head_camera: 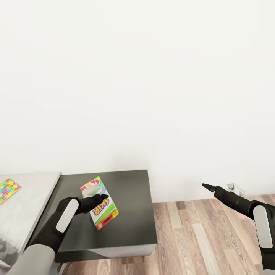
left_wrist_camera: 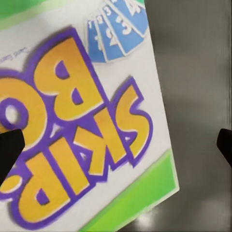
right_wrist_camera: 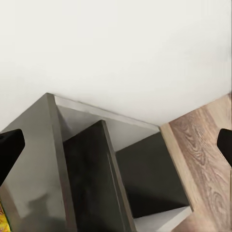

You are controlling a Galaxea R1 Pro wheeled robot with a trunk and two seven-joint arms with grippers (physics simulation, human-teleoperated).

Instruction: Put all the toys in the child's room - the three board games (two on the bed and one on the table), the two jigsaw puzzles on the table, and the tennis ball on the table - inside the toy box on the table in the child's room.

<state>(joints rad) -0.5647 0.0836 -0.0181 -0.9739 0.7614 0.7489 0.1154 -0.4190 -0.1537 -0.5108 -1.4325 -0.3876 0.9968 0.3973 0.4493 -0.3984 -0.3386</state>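
Table: we see a dark, low table (head_camera: 130, 214) against the white wall (head_camera: 152, 76), with wood floor (head_camera: 206, 236) to its right.
Card game: a Skip-Bo board game box (head_camera: 100, 202) lies flat on the table's left half, well in from the front edge; nothing else rests on the table beside it.
Left claw: our left gripper (head_camera: 100, 198) hangs right over the box. In the left wrist view the box (left_wrist_camera: 82, 125) lies between two dark fingertips (left_wrist_camera: 9, 152), which stand wide apart, so the claw is open and grips nothing.
Right claw: our right gripper (head_camera: 208, 187) is held out over the floor, well to the right of the table; in the right wrist view its tips sit at opposite edges, so it is spread open and empty.
Bed: a grey surface (head_camera: 26, 206) touches the table's left side.
Puzzle: a bright jigsaw-patterned box (head_camera: 7, 190) lies on that grey surface, well left of the table.
Obstacles: we see nothing between the left claw and the box.
Toy box: we cannot tell where it is.
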